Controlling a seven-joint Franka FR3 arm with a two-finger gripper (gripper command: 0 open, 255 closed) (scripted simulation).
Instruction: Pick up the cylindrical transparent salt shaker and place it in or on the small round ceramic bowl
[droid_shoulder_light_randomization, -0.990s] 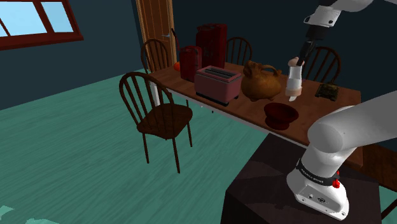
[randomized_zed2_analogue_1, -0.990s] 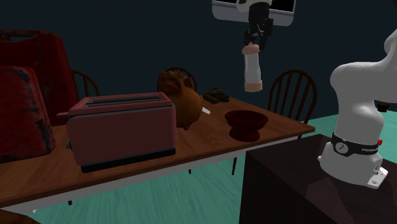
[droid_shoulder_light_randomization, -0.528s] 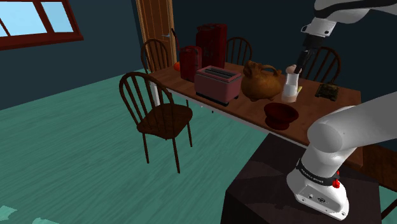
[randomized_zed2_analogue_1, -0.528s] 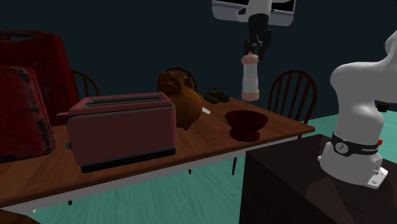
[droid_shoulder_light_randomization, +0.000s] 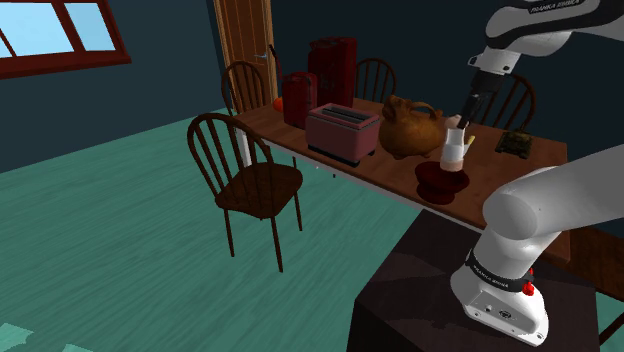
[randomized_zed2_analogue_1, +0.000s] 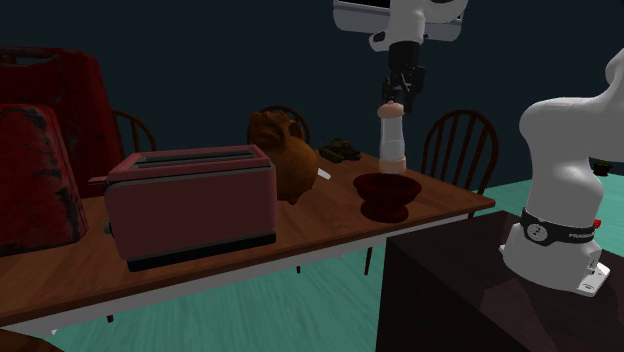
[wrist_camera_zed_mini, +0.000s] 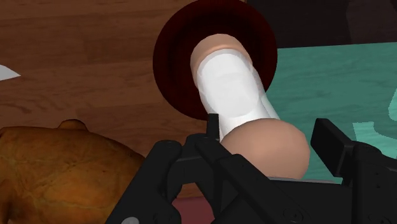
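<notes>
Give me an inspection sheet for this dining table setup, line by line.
Surface: wooden table, brown.
Job's things: salt shaker, pale body with tan ends, hangs nearly upright over the dark red bowl, base about at its rim; contact cannot be told.
Clutter: red toaster, brown teapot, two red canisters, small dark toy.
Grippers: pincer shut on the salt shaker's top.
Cables: nothing seen.
Surroundings: wooden chairs, teal floor, window, wooden door.

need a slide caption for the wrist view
Gripper holds the salt shaker over the dark red bowl on the wooden table.
</notes>
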